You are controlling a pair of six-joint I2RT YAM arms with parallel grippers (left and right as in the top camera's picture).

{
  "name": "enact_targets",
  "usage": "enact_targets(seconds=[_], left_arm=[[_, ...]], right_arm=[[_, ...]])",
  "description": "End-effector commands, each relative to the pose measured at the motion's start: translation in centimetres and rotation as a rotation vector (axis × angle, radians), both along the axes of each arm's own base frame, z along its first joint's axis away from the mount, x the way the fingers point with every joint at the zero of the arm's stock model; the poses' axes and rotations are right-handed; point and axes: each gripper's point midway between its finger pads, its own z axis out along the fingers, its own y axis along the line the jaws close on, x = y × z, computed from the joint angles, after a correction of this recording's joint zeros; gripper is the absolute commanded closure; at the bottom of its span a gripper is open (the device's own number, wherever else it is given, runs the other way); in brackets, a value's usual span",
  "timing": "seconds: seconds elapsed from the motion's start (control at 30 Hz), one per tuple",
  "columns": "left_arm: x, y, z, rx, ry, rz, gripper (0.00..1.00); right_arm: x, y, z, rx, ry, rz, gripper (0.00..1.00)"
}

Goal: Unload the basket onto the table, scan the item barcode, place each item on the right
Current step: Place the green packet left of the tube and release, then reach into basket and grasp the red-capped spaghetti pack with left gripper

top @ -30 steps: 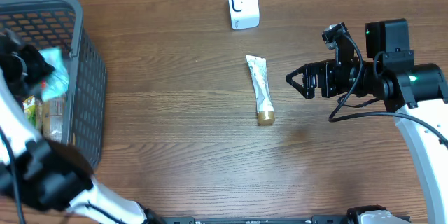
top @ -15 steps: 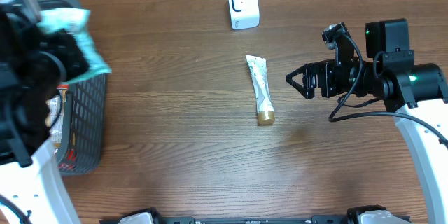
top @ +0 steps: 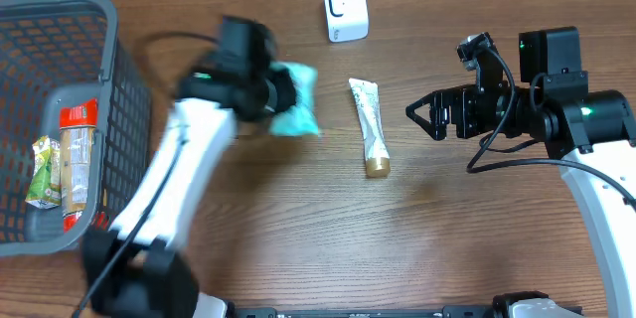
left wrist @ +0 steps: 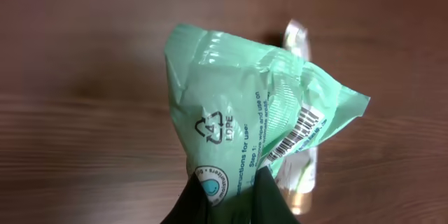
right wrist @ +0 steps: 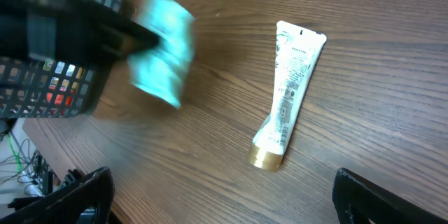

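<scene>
My left gripper (left wrist: 227,194) is clenched on one end of the green packet (left wrist: 238,112), holding it off the table near the scanner (top: 345,6) but short of it and to its left in the overhead view. The barcode (left wrist: 302,131) is on the face my wrist camera sees. The pick looks done, with the packet clear of the basket (top: 127,89) far to the scanner's left; what comes next, I judge, is setting the packet down on the table beside the tube. My right gripper (top: 425,117) hangs spread wide and empty to the scanner's right, and a tube (top: 370,127) lies in front of the scanner.
</scene>
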Motion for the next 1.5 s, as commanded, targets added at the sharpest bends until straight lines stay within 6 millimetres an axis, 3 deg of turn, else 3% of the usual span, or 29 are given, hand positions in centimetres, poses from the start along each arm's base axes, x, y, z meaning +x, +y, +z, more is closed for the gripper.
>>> enact_targets(seconds=[0.0, 0.1, 0.23, 0.3, 0.37, 0.53, 0.67, 0.8, 0.9, 0.97, 1.07, 1.17, 1.3, 1.4, 1.47], left_arm=[[-1.5, -3.0, -5.3, -0.087, 0.166, 0.070, 0.96], [-1.6, -5.2, -8.6, -0.121, 0.236, 0.065, 0.96], [-1.8, -7.9, -10.2, -0.169, 0.252, 0.002, 0.96], [-1.9, -8.4, -10.3, -0.167, 0.248, -0.009, 0.64], [-1.8, -8.5, -10.0, -0.170, 0.240, -0.017, 0.46], [-0.3, -7.9, -7.0, -0.175, 0.189, -0.063, 0.44], [1.3, -5.5, -0.9, -0.100, 0.096, -0.080, 0.46], [2.3, -1.4, 7.4, 0.001, -0.041, -0.051, 0.44], [1.9, 2.7, 13.9, 0.066, -0.151, 0.007, 0.39], [1.0, 6.2, 17.7, 0.109, -0.209, 0.076, 0.35], [-1.6, 13.1, 21.3, 0.220, -0.238, 0.231, 0.21], [-5.3, 20.9, 22.7, 0.319, -0.198, 0.458, 0.15], [-10.4, 29.4, 22.1, 0.395, -0.084, 0.733, 0.25], [-13.0, 33.9, 20.4, 0.434, 0.006, 0.887, 0.27], [-13.0, 35.5, 18.8, 0.397, 0.030, 0.940, 0.27]], right_arm=[[0.2, 0.3, 0.8, 0.010, -0.019, 0.008, 0.00], [0.2, 0.3, 0.8, 0.010, -0.019, 0.008, 0.00], [0.2, 0.3, 0.8, 0.010, -0.019, 0.008, 0.00], [0.2, 0.3, 0.8, 0.010, -0.019, 0.008, 0.00], [0.2, 0.3, 0.8, 0.010, -0.019, 0.008, 0.00], [0.2, 0.3, 0.8, 0.010, -0.019, 0.008, 0.00], [0.2, 0.3, 0.8, 0.010, -0.019, 0.008, 0.00], [0.2, 0.3, 0.8, 0.010, -0.019, 0.008, 0.00], [0.2, 0.3, 0.8, 0.010, -0.019, 0.008, 0.00], [0.2, 0.3, 0.8, 0.010, -0.019, 0.008, 0.00], [0.2, 0.3, 0.8, 0.010, -0.019, 0.008, 0.00], [0.2, 0.3, 0.8, 0.010, -0.019, 0.008, 0.00], [0.2, 0.3, 0.8, 0.010, -0.019, 0.008, 0.00], [0.2, 0.3, 0.8, 0.010, -0.019, 0.008, 0.00], [0.2, 0.3, 0.8, 0.010, -0.019, 0.008, 0.00]])
